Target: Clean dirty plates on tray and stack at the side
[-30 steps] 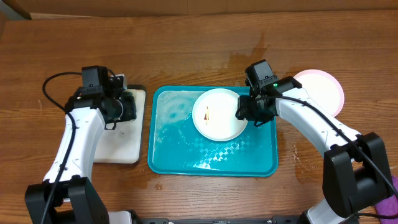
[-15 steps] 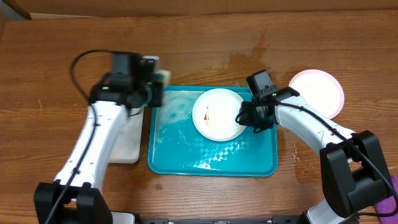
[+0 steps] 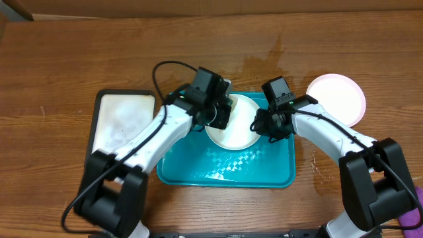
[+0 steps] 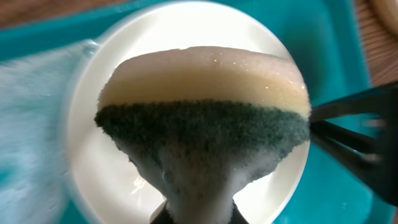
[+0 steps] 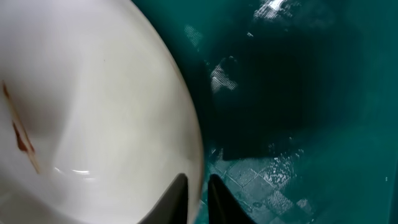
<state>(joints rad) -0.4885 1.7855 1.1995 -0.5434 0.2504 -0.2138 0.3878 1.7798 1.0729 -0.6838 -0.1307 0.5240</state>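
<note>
One white plate (image 3: 239,135) lies in the upper middle of the teal tray (image 3: 192,165). My left gripper (image 3: 221,112) hovers over the plate's left half, shut on a soapy yellow-and-green sponge (image 4: 205,112) that fans out above the plate (image 4: 99,162). My right gripper (image 3: 259,123) is at the plate's right edge. In the right wrist view its jaws (image 5: 198,193) are closed on the rim of the plate (image 5: 93,112), one finger inside and one outside. Orange smears (image 5: 22,137) mark the plate's inside.
A white tray with a black rim (image 3: 122,125) sits left of the teal tray. A pale round plate (image 3: 338,98) lies on the wooden table to the right. The tray floor (image 5: 298,124) is wet. A purple object (image 3: 413,218) shows at the bottom right corner.
My left arm has swung right from the white tray, carrying the sponge over the plate. My right gripper has closed on the plate's right rim.
</note>
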